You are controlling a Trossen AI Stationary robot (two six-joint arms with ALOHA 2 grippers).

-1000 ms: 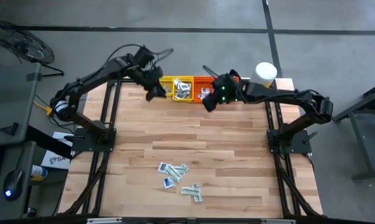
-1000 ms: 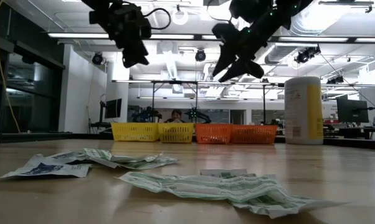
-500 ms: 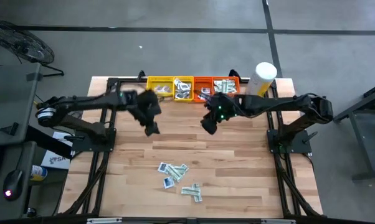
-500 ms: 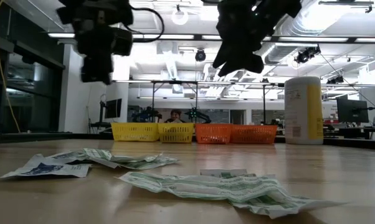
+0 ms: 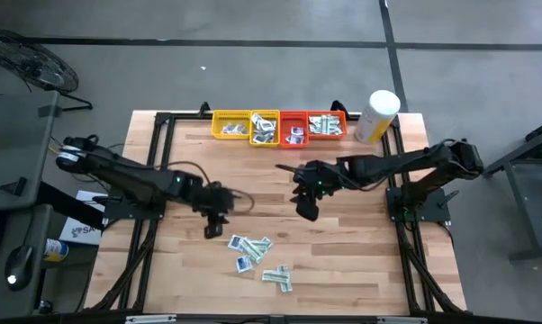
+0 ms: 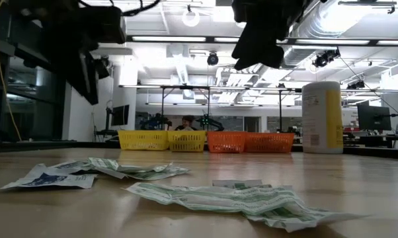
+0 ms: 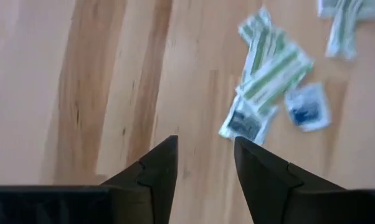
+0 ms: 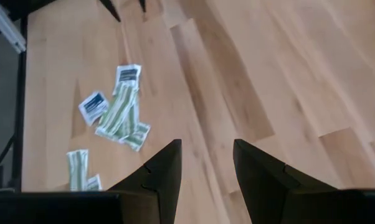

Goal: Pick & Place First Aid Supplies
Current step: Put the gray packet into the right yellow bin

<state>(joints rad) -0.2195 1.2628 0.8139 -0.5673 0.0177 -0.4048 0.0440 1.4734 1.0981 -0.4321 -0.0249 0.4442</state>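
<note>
1. Nearest the front edge of the counter (image 5: 343, 270), the first aid supplies (image 5: 257, 256) lie in a loose scatter.
2. Just beyond the supplies, the left end effector (image 5: 213, 225) hangs above the wood, released and empty.
3. Farther past the supplies, the right end effector (image 5: 307, 209) hovers, fingers likewise spread.
4. Farthest from the supplies, yellow and red trays (image 5: 280, 126) line the back edge beside a canister (image 5: 377, 115).

We see packets (image 5: 253, 247) white-green striped, some white with dark-blue centre; trays (image 5: 279, 127) yellow, apparently red-orange.
</note>
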